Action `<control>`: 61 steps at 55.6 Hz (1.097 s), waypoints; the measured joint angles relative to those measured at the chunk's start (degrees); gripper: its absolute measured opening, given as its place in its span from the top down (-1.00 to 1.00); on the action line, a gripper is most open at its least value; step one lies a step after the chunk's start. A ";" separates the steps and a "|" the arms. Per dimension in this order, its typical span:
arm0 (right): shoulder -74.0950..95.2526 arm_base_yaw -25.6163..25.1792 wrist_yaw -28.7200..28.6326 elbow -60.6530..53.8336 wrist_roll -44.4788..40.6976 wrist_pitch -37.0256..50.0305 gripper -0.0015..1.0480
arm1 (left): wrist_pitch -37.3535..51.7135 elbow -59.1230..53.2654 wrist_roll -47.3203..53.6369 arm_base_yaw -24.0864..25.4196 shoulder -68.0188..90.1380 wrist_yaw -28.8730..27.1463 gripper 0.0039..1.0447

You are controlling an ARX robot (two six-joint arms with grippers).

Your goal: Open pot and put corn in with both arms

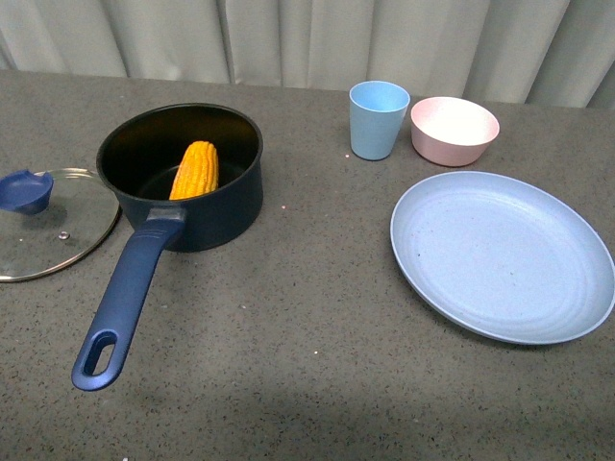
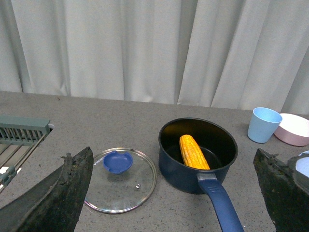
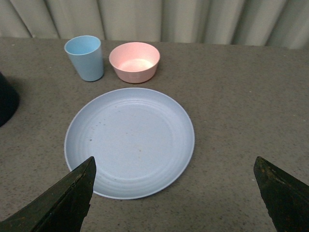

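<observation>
front view: grey speckled worktop (image 1: 288, 327) runs back to a pale curtain (image 1: 288, 38); wide bare stretch along the near side and in the middle, btwn pot and plate. neither arm shows in this view

pot (image 1: 231, 197) sits left of centre, uncovered, dark navy w/ black inside. its long blue handle (image 1: 125, 298) points toward the near-left, oval hole at the end. corn (image 1: 195, 170) lies inside the pot, tilted, upper end leaning toward the back wall. glass lid (image 1: 48, 240) w/ blue knob (image 1: 26, 190) lies flat on the worktop just left of the pot, rim close to the pot wall, partly cut by the picture's left edge

right side: pale blue cup (image 1: 378, 119) upright, pink bowl (image 1: 455, 130) just beside it, near the curtain. big pale blue plate (image 1: 500, 254) in front of them, bare, reaching almost to the right edge of the picture

left wrist view: left end effector (image 2: 174, 193) spread wide, both fingers (image 2: 58, 198) at the lower corners, holding nothing, hanging above the worktop w/ pot, corn and lid btwn them. grey slatted rack (image 2: 19, 133) at the far left edge of the worktop

right wrist view: right end effector (image 3: 178, 193) also spread wide, holding nothing, over the plate; cup and bowl beyond, sliver of the pot at one edge
</observation>
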 joint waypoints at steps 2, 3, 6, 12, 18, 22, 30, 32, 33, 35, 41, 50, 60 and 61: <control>-2.51 -1.64 -0.63 -0.81 -0.68 -1.46 -0.82 | 0.00 0.00 0.00 0.00 0.00 0.00 -0.88; -3.78 -2.45 -1.62 -1.16 -0.83 -2.23 -0.82 | 0.00 0.00 0.00 0.00 0.00 0.00 -0.88; -4.83 -3.06 -2.03 -1.44 -1.25 -2.49 -0.82 | 0.00 0.00 0.00 0.00 0.00 0.00 -0.88; -5.79 -6.08 -6.45 -4.57 -1.49 7.13 -0.66 | 0.00 0.00 0.00 0.00 0.00 0.00 -0.88; -9.66 -8.63 -6.78 -6.58 -1.62 16.96 -0.22 | -0.02 0.00 0.02 0.00 -0.02 -0.02 -0.88; -11.98 -8.68 -7.13 -6.64 -1.66 15.32 0.02 | -0.07 0.00 0.00 -0.02 -0.02 0.00 -0.88; -15.65 -8.68 -7.10 -6.64 -1.66 11.21 0.55 | -0.09 0.00 0.00 -0.02 -0.02 0.00 -0.88; -16.81 -8.68 -7.10 -6.64 -1.66 10.21 0.70 | -0.09 0.00 0.00 -0.02 -0.02 0.00 -0.88; -17.29 -8.68 -7.10 -6.64 -1.66 9.79 0.77 | -0.09 0.00 0.00 -0.02 -0.04 0.00 -0.88; -18.14 -8.68 -7.10 -6.64 -1.66 9.05 0.89 | -0.09 0.00 0.00 -0.02 -0.04 0.00 -0.88; -20.26 -8.68 -7.13 -6.64 -1.79 6.91 0.98 | -0.09 0.00 0.02 -0.02 -0.04 0.00 -0.88; -22.88 -8.68 -7.13 -6.64 -1.77 4.31 0.98 | -0.09 0.00 0.02 -0.02 -0.04 0.00 -0.88; -25.68 -8.68 -7.13 -6.64 -1.79 1.49 0.98 | -0.09 0.00 0.00 -0.02 -0.04 0.00 -0.88; -25.97 -8.68 -7.13 -6.64 -1.79 1.18 0.98 | -0.09 0.00 0.00 -0.02 -0.04 0.00 -0.88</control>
